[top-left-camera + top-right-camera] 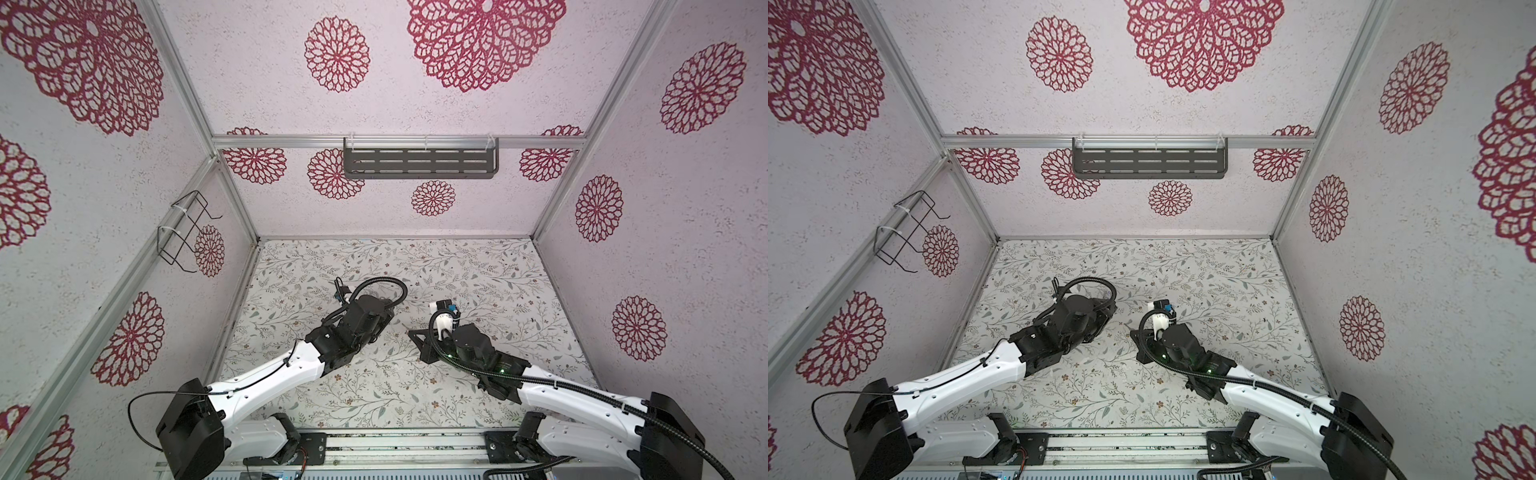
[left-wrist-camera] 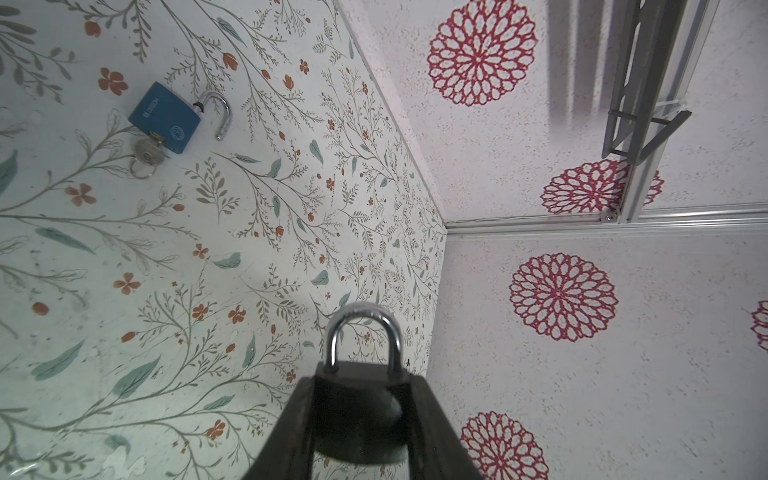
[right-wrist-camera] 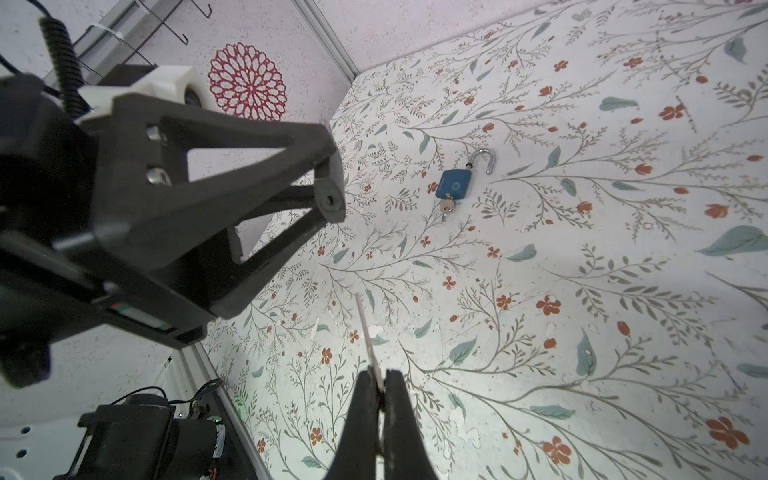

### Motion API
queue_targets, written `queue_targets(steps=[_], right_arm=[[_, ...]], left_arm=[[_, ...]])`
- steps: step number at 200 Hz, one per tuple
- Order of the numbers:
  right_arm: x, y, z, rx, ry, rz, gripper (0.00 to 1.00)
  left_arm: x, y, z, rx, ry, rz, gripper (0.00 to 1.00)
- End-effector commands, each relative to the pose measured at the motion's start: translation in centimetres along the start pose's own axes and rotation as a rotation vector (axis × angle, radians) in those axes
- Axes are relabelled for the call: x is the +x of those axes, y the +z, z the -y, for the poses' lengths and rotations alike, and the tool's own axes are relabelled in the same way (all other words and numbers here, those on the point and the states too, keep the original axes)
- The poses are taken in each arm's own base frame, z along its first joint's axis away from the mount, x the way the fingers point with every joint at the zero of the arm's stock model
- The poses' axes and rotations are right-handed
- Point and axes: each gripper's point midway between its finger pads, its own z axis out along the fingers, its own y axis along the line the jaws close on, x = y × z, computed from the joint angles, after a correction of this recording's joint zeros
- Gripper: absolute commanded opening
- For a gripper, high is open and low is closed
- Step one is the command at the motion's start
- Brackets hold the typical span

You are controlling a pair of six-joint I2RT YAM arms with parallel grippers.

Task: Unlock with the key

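Setting: Pale walls printed with red flower medallions box in your cell. The worktop carries a leaf-and-blossom print, and both arms meet near its middle.
Left pincer: Your left pincer is clamped on a dark padlock, one finger against each side of the body. That grip looks meant to stop the lock twisting when a key turns in it.
Shackle: The silver shackle juts past the fingertips with both legs seated in the body, so you should treat this lock as locked.
Keyhole: In the right wrist view the keyhole is raised off the worktop and faces your other arm, probably so the key has a straight way in.
Right pincer: Your right pincer is closed tight on the head end of a thin silver key. The blade points out past the fingertips and shows edge-on.
Gap: The key's tip and the keyhole are near each other but apart, so nothing is inserted yet.
Blue padlock: The blue padlock lies flat on the worktop beyond both arms. Its shackle is swung open and its own key is in its base, so it looks finished and you can leave it.
Next move: You likely need to line the blade up with the slot, push it in, then turn. The thin key could pivot between the fingers if it meets the slot at an angle.
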Motion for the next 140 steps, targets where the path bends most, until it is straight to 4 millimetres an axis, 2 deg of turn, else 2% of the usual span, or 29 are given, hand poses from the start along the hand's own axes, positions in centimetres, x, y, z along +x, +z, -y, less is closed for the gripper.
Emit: queue_targets(steps=[1, 79, 140], right_arm=[[-3.1, 0.0, -2.1, -0.017, -0.022, 0.127, 0.0], [-3.8, 0.7, -2.3, 0.023, -0.075, 0.14, 0.0], [-4.4, 0.6, -3.0, 0.004, -0.087, 0.165, 0.0]], left_arm=[[0.2, -1.0, 2.0, 0.085, -0.024, -0.018, 0.0], [0.9, -1.4, 2.1, 0.102, -0.026, -0.055, 0.0], [1.1, -1.1, 2.0, 0.089, -0.025, -0.06, 0.0]])
